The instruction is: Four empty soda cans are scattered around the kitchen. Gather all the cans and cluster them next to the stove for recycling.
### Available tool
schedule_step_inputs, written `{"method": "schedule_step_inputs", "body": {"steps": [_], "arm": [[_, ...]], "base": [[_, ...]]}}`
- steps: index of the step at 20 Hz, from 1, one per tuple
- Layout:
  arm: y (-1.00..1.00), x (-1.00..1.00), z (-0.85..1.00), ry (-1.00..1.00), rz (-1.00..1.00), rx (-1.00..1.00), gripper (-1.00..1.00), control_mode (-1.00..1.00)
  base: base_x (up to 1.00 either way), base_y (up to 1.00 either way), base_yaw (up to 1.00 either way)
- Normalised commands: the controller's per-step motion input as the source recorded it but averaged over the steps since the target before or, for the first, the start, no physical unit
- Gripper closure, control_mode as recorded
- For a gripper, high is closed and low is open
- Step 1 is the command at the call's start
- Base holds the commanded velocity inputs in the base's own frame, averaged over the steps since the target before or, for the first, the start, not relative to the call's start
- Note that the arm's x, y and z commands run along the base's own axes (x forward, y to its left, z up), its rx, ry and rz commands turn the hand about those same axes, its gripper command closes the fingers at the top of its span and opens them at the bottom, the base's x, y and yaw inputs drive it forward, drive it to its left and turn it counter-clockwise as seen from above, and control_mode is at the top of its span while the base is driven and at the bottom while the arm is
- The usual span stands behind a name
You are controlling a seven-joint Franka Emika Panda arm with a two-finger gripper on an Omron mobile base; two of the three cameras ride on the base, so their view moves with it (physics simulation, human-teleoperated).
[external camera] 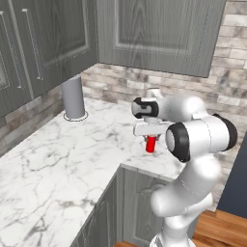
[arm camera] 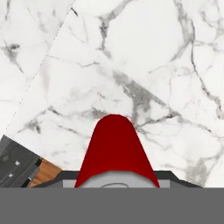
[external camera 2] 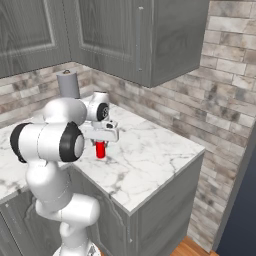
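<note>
Tool [external camera: 151, 140] is gripping a red soda can [external camera: 151, 144] hanging directly below it, above the marble counter [external camera: 58, 159], near its corner edge. Risk: grip sits high on the can; a fast swing could be slipping it loose over the floor.

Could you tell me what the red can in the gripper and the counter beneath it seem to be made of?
The soda can looks like painted metal: smooth, plain red sides with a grey top. It is rendered, so metal is a guess. The counter looks like polished white marble, going by its grey veining.
</note>
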Motion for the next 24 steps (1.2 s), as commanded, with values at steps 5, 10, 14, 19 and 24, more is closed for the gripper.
{"method": "schedule_step_inputs", "body": {"steps": [5,10,14,19,24], "arm": [[0.01,-0.26,0.17,0.0,0.0,0.0,1.0,-1.0],[0.03,-0.35,0.09,0.0,0.01,0.0,1.0,-1.0],[0.18,-0.3,0.02,0.0,0.0,0.0,1.0,-1.0],[0.36,-0.27,0.11,0.0,0.0,-0.01,1.0,-1.0],[0.25,-0.25,0.42,0.0,0.0,0.0,1.0,-1.0]], "base": [[0.0,0.0,0.0],[0.0,0.0,0.0],[0.0,0.0,0.0],[0.0,0.0,0.0],[0.0,0.0,0.0]]}}
